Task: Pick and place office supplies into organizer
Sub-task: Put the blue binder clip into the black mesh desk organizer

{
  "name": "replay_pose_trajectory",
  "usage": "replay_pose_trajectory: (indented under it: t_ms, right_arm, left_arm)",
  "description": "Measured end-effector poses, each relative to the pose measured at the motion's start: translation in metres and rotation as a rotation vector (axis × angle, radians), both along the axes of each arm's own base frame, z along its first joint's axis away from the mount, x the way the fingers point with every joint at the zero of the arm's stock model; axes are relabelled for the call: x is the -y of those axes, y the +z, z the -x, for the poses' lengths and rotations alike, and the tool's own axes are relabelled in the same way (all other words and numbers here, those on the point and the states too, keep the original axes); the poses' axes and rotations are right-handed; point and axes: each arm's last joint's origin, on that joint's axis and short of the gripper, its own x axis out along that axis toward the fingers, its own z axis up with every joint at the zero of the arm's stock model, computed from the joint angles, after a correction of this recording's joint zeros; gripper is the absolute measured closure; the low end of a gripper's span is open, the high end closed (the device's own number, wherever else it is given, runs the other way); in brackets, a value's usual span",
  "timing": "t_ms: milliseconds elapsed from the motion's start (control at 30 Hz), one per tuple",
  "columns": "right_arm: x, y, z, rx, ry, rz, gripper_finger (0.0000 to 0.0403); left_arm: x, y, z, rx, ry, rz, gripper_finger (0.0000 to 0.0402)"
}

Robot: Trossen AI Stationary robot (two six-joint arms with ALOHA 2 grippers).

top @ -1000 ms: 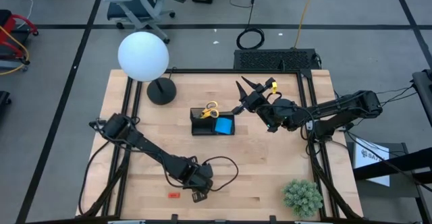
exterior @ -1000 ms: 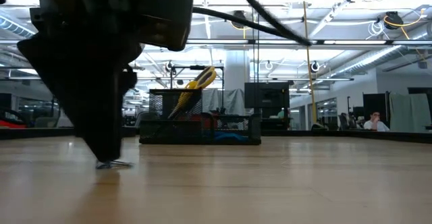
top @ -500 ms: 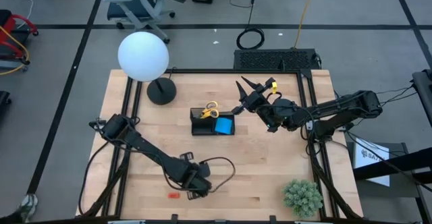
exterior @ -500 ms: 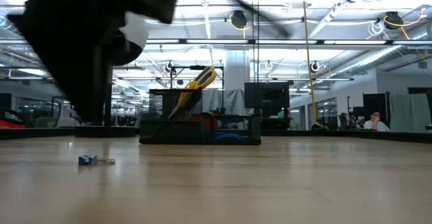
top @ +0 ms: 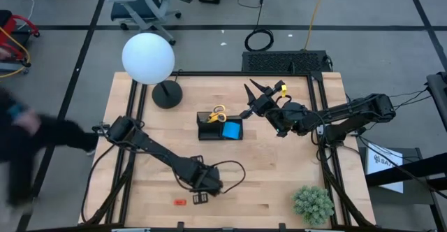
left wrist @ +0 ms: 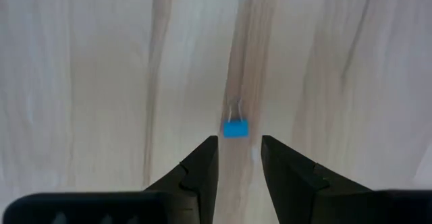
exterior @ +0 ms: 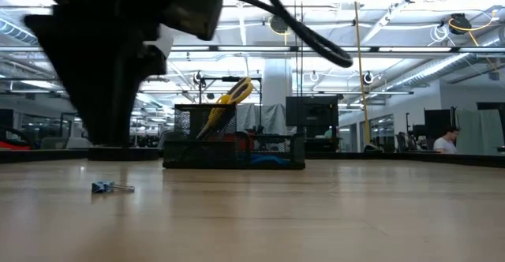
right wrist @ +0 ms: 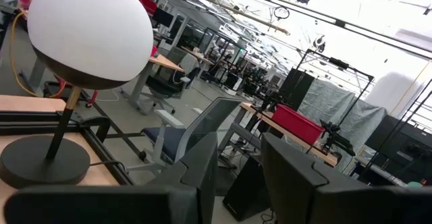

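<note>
Left claw (left wrist: 239, 158) hangs over the near part of the table, fingers apart and empty, a small blue binder clip (left wrist: 235, 128) with wire loops lying just beyond its tips. Yellow scissors (top: 218, 113) and blue pad (top: 232, 130) sit in the black mesh organizer (top: 207, 134) mid-table. Clip and little red piece (top: 179, 203) remain; right claw (top: 248, 91) waits raised, fingers parted, empty

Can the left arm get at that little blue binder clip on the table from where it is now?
Probably yes. The left gripper hangs right over the blue binder clip, fingers apart and empty. The clip lies alone on bare table, with nothing in between, so a short move forward and down should reach it.
</note>
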Motion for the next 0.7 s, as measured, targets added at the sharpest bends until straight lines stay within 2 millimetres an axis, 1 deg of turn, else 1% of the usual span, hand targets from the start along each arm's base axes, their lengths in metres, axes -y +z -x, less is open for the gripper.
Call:
replay_pose_trajectory:
  t_ms: [133,300,400,500,700]
  right_arm:
    - [0.0,0.0,0.0,-0.001,0.0,0.0,0.0298]
    - [0.0,0.0,0.0,0.0,0.0,0.0,0.0298]
    - [0.0,0.0,0.0,0.0,-0.001,0.0,0.0298]
    - [0.0,0.0,0.0,0.0,0.0,0.0,0.0298]
    - [0.0,0.0,0.0,-0.001,0.0,0.0,0.0298]
  left_arm:
    - [-0.01,0.0,-0.007,0.011,0.016,0.015,0.0282]
    - [-0.02,0.001,-0.011,0.006,0.012,0.028,0.0282]
    - [-0.026,0.001,-0.013,-0.004,0.038,0.048,0.0282]
    - [-0.027,0.001,-0.014,-0.002,0.04,0.044,0.0282]
    - [-0.017,-0.004,-0.009,-0.009,0.004,0.042,0.0282]
